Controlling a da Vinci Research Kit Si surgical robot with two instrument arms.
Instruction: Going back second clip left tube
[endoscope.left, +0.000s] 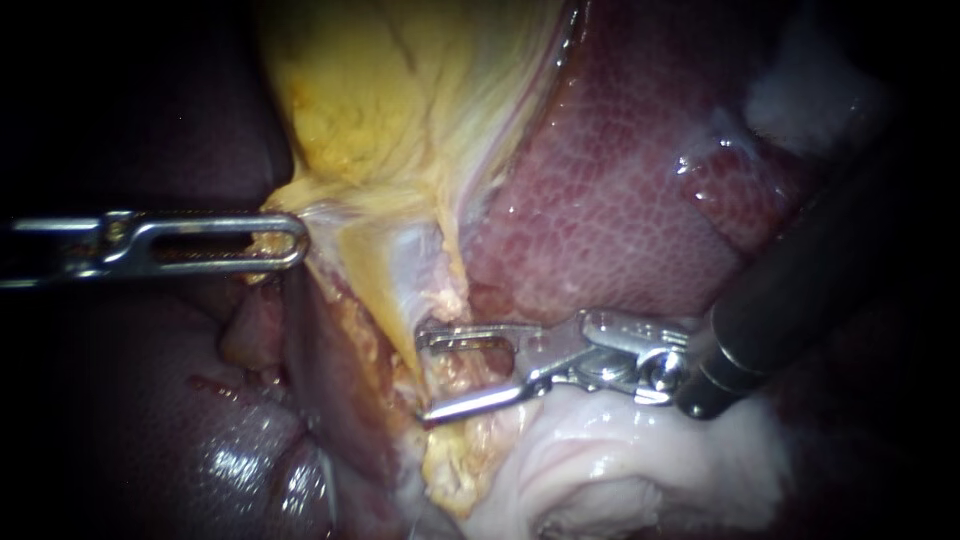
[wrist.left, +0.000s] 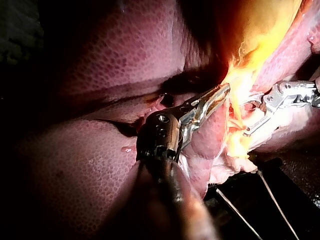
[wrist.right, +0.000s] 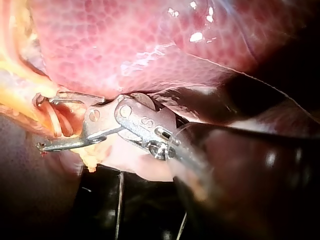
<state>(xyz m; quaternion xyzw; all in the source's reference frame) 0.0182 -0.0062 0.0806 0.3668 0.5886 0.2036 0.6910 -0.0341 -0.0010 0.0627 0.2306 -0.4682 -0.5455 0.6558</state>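
Observation:
My left instrument (endoscope.left: 298, 240) comes in level from the left, and its slotted jaws are shut on the edge of the yellow gallbladder tissue (endoscope.left: 380, 100). From there a pale tube (endoscope.left: 455, 372) runs down with fatty strands. My right instrument (endoscope.left: 425, 378) reaches in from the right, jaws open, one on each side of that tube. The right wrist view shows the same jaws (wrist.right: 46, 124) spread around pale strands (wrist.right: 57, 120). In the left wrist view my left jaws (wrist.left: 225, 90) pinch glowing yellow tissue, with the right instrument (wrist.left: 243, 119) just beyond. I cannot make out a clip.
The mottled red liver (endoscope.left: 620, 180) fills the upper right and lies close behind the right instrument's jaws. Whitish tissue (endoscope.left: 600, 470) bulges below them. Dark liver lobes (endoscope.left: 230, 460) lie at the lower left. Thin pale threads (wrist.left: 270, 200) cross under the tissue in the wrist views.

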